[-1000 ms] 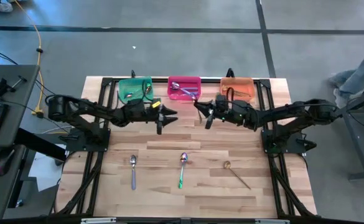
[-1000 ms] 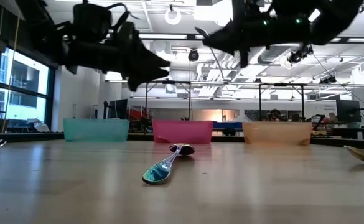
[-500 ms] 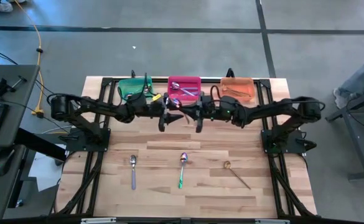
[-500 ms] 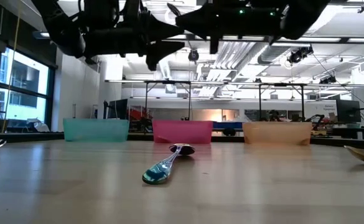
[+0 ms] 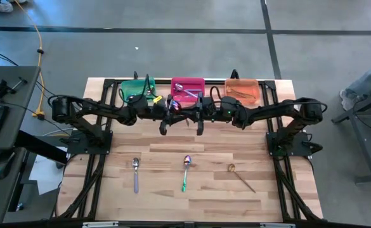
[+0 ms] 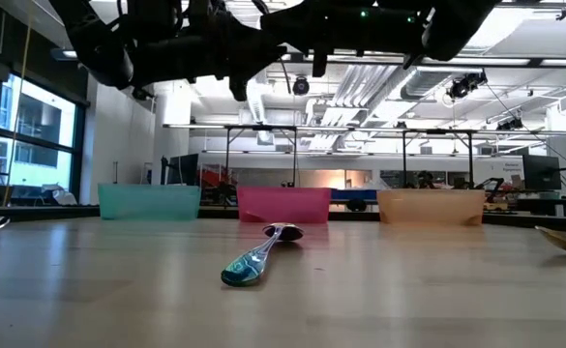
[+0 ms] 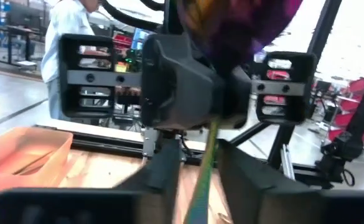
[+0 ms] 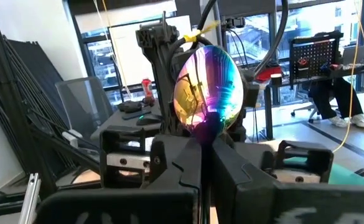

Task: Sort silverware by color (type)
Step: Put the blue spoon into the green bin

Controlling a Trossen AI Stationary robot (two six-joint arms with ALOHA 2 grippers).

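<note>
Above the table's middle, in front of the pink bin (image 5: pixel 187 87), my two grippers meet tip to tip. My right gripper (image 5: pixel 194 113) is shut on a green-iridescent spoon (image 8: pixel 206 93). Its shiny bowl stands up past the fingertips. My left gripper (image 5: pixel 173 114) faces it and is open. Its fingers (image 7: pixel 164 174) stand on either side of the spoon's green handle (image 7: pixel 203 177), with a gap showing on each side. Three more spoons lie flat on the near half of the table: a lavender one (image 5: pixel 136 173), a green one (image 5: pixel 185 172) and a gold one (image 5: pixel 241 177). My right gripper pinches the spoon at its neck (image 8: pixel 206 135), just below the bowl, between its two fingers (image 8: pixel 180 165). The fingers come about level from the table's right side. The spoon is lifted clear and stands roughly upright, bowl up. Its handle runs down below the fingers, hidden in the right wrist view.
A teal bin (image 5: pixel 137 90), the pink bin and an orange bin (image 5: pixel 242 88) stand in a row at the far edge, with spoons inside. A black frame (image 5: pixel 99 126) borders the table. A person (image 7: pixel 66 37) stands in the room beyond the table.
My right gripper has carried the spoon toward the table's left and slightly up, until it meets my left gripper in front of the pink bin. My left gripper has risen and tipped up toward level. The three spoons on the table have not moved.
</note>
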